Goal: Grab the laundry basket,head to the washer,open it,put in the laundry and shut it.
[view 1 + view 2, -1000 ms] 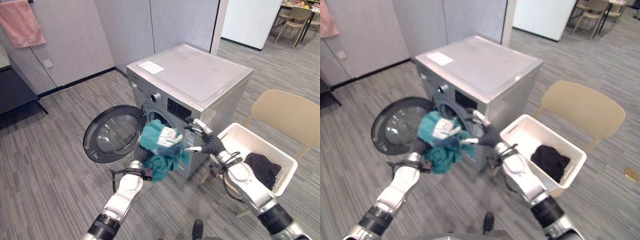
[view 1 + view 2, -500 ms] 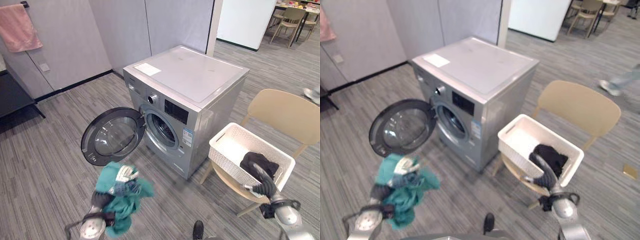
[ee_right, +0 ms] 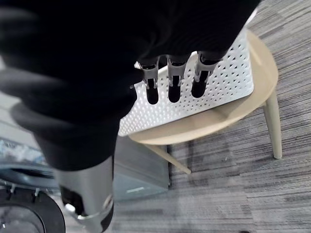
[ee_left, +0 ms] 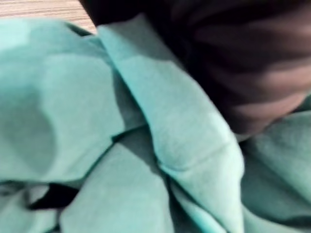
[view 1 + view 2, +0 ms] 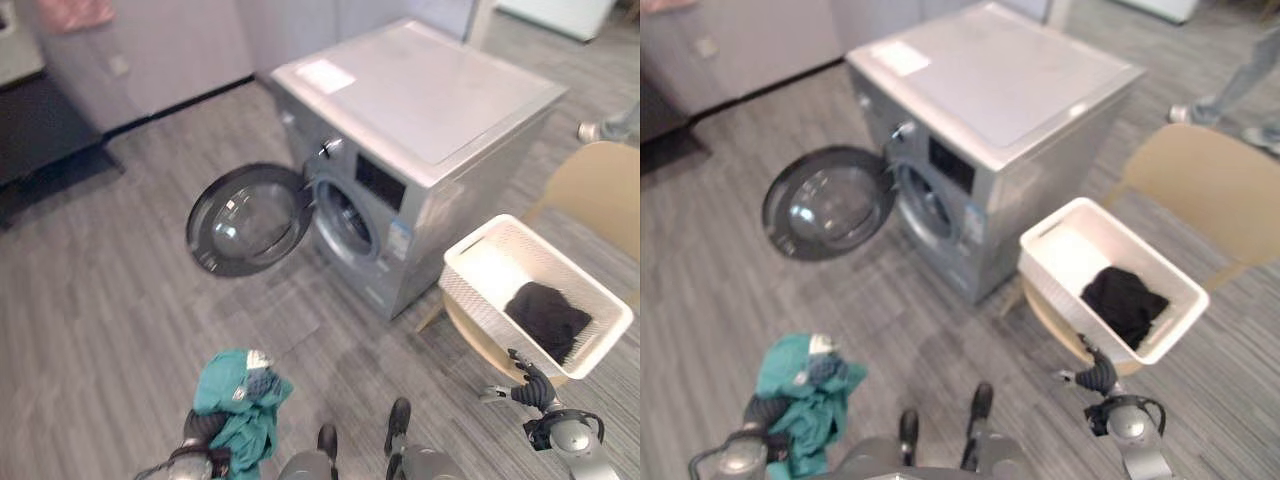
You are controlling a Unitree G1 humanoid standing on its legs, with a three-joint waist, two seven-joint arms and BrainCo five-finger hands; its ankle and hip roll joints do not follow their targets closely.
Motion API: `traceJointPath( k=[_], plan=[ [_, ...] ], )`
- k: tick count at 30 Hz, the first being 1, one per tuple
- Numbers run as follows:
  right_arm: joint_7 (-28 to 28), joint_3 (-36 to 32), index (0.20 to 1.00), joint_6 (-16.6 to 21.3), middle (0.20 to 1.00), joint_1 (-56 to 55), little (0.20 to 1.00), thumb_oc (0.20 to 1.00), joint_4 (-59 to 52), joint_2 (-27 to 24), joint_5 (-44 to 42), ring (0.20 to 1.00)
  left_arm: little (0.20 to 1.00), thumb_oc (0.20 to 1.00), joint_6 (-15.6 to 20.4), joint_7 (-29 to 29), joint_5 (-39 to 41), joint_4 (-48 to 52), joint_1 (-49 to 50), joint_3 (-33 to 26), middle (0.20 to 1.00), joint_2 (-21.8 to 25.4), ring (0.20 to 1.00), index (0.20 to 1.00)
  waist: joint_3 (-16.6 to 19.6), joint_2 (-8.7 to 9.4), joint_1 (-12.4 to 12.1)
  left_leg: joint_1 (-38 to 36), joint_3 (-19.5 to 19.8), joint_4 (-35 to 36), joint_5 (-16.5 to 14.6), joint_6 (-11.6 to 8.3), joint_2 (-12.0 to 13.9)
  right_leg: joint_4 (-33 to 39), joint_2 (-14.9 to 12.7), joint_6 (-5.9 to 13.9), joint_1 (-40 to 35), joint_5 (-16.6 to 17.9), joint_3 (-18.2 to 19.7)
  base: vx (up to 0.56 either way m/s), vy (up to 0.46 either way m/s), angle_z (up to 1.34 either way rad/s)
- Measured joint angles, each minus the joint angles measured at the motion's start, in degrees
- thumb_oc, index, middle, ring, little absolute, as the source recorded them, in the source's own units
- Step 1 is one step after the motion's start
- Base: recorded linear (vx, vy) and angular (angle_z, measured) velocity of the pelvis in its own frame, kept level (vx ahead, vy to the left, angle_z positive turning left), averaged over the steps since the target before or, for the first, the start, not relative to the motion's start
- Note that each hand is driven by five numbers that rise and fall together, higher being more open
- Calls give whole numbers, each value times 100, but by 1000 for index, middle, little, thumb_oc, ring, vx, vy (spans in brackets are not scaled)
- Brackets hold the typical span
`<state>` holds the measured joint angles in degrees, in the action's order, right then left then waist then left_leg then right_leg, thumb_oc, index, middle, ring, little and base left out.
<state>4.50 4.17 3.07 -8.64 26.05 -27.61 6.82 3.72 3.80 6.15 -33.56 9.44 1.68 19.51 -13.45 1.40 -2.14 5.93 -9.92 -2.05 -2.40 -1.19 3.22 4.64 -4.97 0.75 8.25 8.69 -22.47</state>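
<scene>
A: Left eye view. Left hand [image 5: 205, 428] low by the floor, wrapped in the teal garment [image 5: 238, 404]; fingers buried in cloth, gripping it. Washer [image 5: 420, 140] stands well ahead of that hand, its round door [image 5: 247, 219] swung open.

B: Right eye view. Right hand [image 5: 1095, 370] hangs just below the white laundry basket [image 5: 1060, 265], fingers loosely spread, nothing in them. Basket sits on a tan chair [image 5: 1195, 185], black garment [image 5: 1125, 300] inside it. Washer's drum opening [image 5: 923, 205] is well away from this hand.

A: Left wrist view. Teal cloth folds against the dark ribbed cover [image 4: 243, 58]; no fingers discernible.

B: Right wrist view. Fingers [image 3: 173, 81] point straight toward the perforated basket wall [image 3: 218, 92], apart from it. Chair seat [image 3: 218, 119] directly under the basket.
</scene>
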Motion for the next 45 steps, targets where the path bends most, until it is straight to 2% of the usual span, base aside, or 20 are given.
traceJointPath(
  k=[4,9,15,17,18,19,21,23,24,26,28,29,30,32,35,36,38,40,41,45],
  plan=[
    [111,146,1000,-40,1000,187,1000,1000,-98,97,10,1000,200,200,-13,-7,-26,192,-149,90,200,-38,200,200,-68,144,196,-30,-1456,-184,-118,-6,381,14,-361,34,-132,-16,-874,60,189,111],
    [49,350,1000,-67,1000,293,1000,1000,-28,332,215,1000,200,200,-2,-7,-70,272,-27,57,200,85,200,200,-3,282,140,-98,-1287,31,120,81,136,-153,-630,277,-136,-38,-721,70,180,29],
    [36,422,1000,-72,1000,153,1000,1000,-41,408,215,1000,200,200,-5,12,-89,345,73,53,200,313,200,200,241,342,44,-126,-1352,94,382,271,-9,-903,-875,280,57,-283,-515,70,77,22],
    [37,384,1000,-90,1000,300,1000,1000,3,428,215,1000,200,200,-13,12,-139,324,79,24,200,334,200,200,251,330,34,-95,-1279,89,244,294,-114,-1112,-934,386,70,-241,-247,377,226,15],
    [88,643,1000,-141,1000,268,1000,1000,-221,231,209,1000,200,200,1,43,-209,270,-96,103,200,196,200,200,46,342,204,-79,-758,-206,287,349,-367,-2424,-1217,567,541,-573,906,147,9,117],
    [89,759,1000,-22,1000,34,1000,1000,-470,21,214,1000,200,200,-15,103,-237,66,-430,365,200,102,200,200,-32,-7,540,105,46,-570,-34,482,-219,-3376,-623,742,942,-992,2782,78,3,191],
    [-10,983,1000,-63,1000,45,1000,1000,-280,419,212,1000,200,200,137,81,-249,461,-465,506,200,339,200,200,88,234,548,-40,-146,-24,279,535,-180,-2598,-388,808,1442,-1196,2161,47,-1,133],
    [4,967,1000,-65,1000,74,1000,1000,-202,690,213,1000,200,200,111,88,-249,492,-326,438,200,634,200,200,165,804,469,-182,-172,72,205,404,-587,-1974,-305,645,1440,-857,1740,143,-10,33],
    [23,886,1000,-64,1000,129,1000,1000,-108,683,213,1000,200,200,72,92,-250,353,-279,434,200,574,200,200,140,768,516,-211,-62,27,149,410,-609,-1879,-204,310,1360,-676,2055,581,-145,42],
    [31,714,1000,-93,1000,244,1000,1000,28,602,227,1000,200,200,50,81,-275,327,-166,439,200,430,200,200,76,478,358,-301,-13,78,46,300,-416,-1589,-135,560,1185,-597,1572,819,-245,-13],
    [-2,763,1000,-87,1000,435,1000,1000,47,542,243,1000,200,200,-68,91,-296,224,-158,250,200,207,200,200,8,284,414,-325,232,-62,-18,204,-224,-2196,-206,440,1223,-767,793,358,-141,24],
    [-19,756,1000,-86,1000,309,1000,1000,-4,508,243,1000,200,200,-83,62,-305,218,-146,305,200,184,200,200,40,180,596,-369,579,-105,-81,140,-183,-1817,-165,444,812,-767,824,280,-122,118],
    [-24,746,1000,-83,1000,252,1000,1000,29,446,231,1000,200,200,-76,50,-319,221,-153,365,200,161,200,200,38,136,666,-643,639,0,-84,116,-93,-1453,-27,93,406,-933,797,286,-129,94],
    [-46,629,1000,-62,1000,274,1000,1000,64,371,213,1000,200,200,-71,7,-369,264,-66,463,200,146,200,200,146,-29,659,-845,560,-13,-6,-88,122,-1157,223,36,-6,-976,714,240,-124,23],
    [-84,520,1000,-20,1000,327,1000,1000,-24,278,212,1000,200,200,-60,-29,-471,281,-96,478,200,121,200,200,191,37,648,-493,335,-1142,5,-105,198,-889,317,-35,-333,-1020,757,102,-57,-12],
    [-90,526,1000,-26,1000,339,1000,1000,-20,235,212,1000,200,200,-54,-34,-471,282,-90,475,200,88,200,200,206,32,634,-471,268,-1360,10,-182,231,-806,339,-317,-450,-808,761,124,-33,-30],
    [-81,523,1000,-42,1000,342,1000,1000,5,132,212,1000,200,200,-35,-88,-473,304,-187,550,200,50,200,200,229,94,666,-34,256,-2103,-64,-301,355,-648,380,-446,-590,-816,838,182,7,-11],
    [-75,529,1000,-69,1000,358,1000,1000,4,137,206,1000,200,200,-2,-145,-495,394,-417,701,200,86,200,200,220,269,634,245,113,-1422,-300,-278,229,-309,399,-592,-715,-824,1213,257,81,-25],
    [-71,546,1000,-68,1000,418,1000,1000,35,190,205,1000,200,200,9,-153,-515,457,-448,730,200,85,200,200,167,365,583,387,179,-672,-105,-288,154,-278,435,-599,-773,-774,1270,271,130,-58],
    [-5,762,1000,-52,1000,685,1000,1000,553,231,205,1000,200,200,1,-152,-516,322,-476,762,200,80,200,200,20,325,345,816,1440,474,647,-298,-57,5,642,-372,-1180,-986,2061,284,192,-92]
  ],
)
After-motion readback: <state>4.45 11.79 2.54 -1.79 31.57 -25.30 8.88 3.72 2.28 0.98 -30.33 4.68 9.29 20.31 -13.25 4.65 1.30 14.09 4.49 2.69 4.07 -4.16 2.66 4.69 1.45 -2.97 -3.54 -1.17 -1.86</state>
